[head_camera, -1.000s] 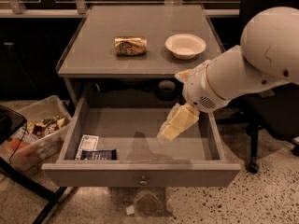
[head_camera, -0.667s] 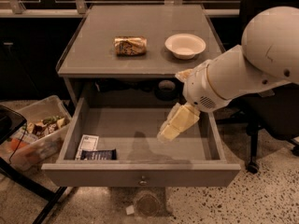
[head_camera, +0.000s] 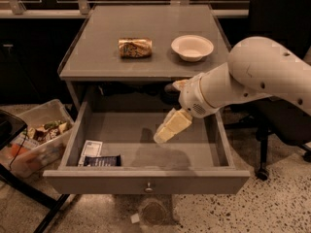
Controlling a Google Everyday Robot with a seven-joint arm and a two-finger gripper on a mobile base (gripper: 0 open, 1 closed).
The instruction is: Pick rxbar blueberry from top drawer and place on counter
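**Reaching the bar in the drawer's front-left corner**

Find the gripper hanging over the middle of the open top drawer, tilted down and to the left, well apart from the bar. Its fingers are spread apart.

Look for the rxbar blueberry lying flat on the drawer floor in the front-left corner, long side parallel to the front panel and near it. Note the white packet just beside it, at its left end and behind; cannot tell whether touching or overlapping.

Judging from this layout:

- Travel left and toward the front first, then descend only once directly above the bar's right half, away from the packet.
- Close across the short width, front to back, and expect little room on the front-panel side.
- Come down gently, since a flat wrapper probably slides or buckles under a hard push.
- Rise straight up past the drawer walls and the raised rim before moving back.
- Set down on a bare stretch of the counter, away from the crushed can and the bowl.
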